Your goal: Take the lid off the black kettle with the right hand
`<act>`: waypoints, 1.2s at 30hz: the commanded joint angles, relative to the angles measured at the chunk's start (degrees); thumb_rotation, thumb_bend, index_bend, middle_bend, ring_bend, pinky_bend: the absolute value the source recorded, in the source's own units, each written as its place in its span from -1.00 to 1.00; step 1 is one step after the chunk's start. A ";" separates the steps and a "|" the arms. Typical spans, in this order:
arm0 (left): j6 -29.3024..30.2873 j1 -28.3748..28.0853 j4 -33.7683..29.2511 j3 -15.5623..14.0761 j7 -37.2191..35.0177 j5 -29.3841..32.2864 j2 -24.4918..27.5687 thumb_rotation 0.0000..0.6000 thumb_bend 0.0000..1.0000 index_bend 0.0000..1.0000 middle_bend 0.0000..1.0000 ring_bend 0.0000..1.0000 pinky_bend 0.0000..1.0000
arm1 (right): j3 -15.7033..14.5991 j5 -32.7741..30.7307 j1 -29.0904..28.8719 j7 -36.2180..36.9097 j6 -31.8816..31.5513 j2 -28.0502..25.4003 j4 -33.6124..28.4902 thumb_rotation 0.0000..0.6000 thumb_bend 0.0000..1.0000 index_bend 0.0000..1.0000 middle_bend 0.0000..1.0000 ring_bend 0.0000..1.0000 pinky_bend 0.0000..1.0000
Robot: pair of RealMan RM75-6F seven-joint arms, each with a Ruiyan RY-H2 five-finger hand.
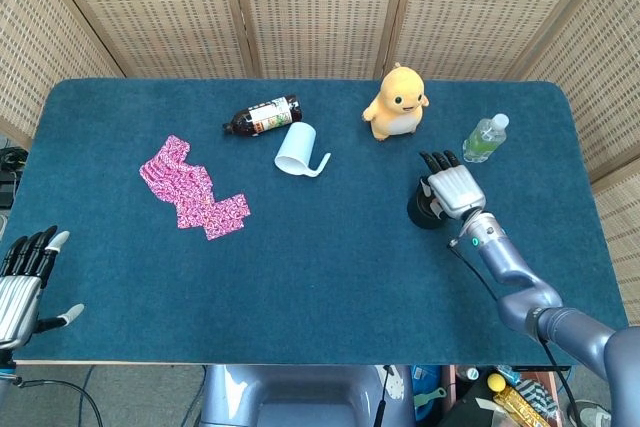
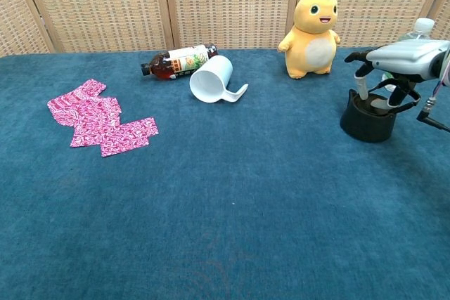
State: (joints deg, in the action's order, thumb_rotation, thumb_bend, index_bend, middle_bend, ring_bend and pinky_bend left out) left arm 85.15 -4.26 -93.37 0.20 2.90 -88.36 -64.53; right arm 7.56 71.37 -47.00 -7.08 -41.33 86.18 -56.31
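The black kettle [image 1: 420, 213] [image 2: 365, 121] stands upright at the right of the blue table, its lid [image 2: 375, 106] still seated on top. My right hand [image 1: 453, 188] [image 2: 409, 57] hovers palm-down directly over it. Its fingertips [image 2: 362, 90] reach down onto the lid from both sides but don't yet pinch the knob, which they hide. My left hand [image 1: 22, 280] hangs at the table's near left corner, fingers apart and holding nothing; only the head view shows it.
A yellow plush toy [image 1: 397, 102] [image 2: 311, 33] and a clear water bottle [image 1: 485, 138] [image 2: 416, 29] stand just behind the kettle. Further left lie a tipped white cup [image 1: 297, 150], a brown bottle [image 1: 262, 115] and a pink cloth [image 1: 193, 188].
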 commanded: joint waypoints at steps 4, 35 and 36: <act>0.04 0.03 0.00 -0.09 0.01 -0.11 -0.02 1.00 -0.77 -1.00 -1.00 -1.00 -1.00 | -0.24 0.52 0.00 0.13 0.16 -0.13 -0.09 1.00 0.05 0.02 -0.88 -1.00 -0.78; -0.13 -0.04 -0.03 -0.18 -0.30 -0.12 0.05 1.00 -0.77 -1.00 -1.00 -1.00 -1.00 | -0.83 2.68 0.23 0.84 -0.54 1.32 3.30 1.00 0.07 0.19 -0.85 -1.00 -0.78; -0.18 -0.06 0.00 -0.17 -0.29 -0.09 0.05 1.00 -0.77 -1.00 -1.00 -1.00 -1.00 | -0.79 2.71 0.26 0.84 -0.66 1.43 3.46 1.00 0.08 0.20 -0.84 -1.00 -0.78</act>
State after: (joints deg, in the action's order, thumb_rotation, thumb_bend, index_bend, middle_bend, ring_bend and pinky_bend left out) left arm 84.96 -4.31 -93.37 0.03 2.60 -88.44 -64.49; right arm 6.73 74.08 -46.76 -6.21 -41.94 87.54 -52.91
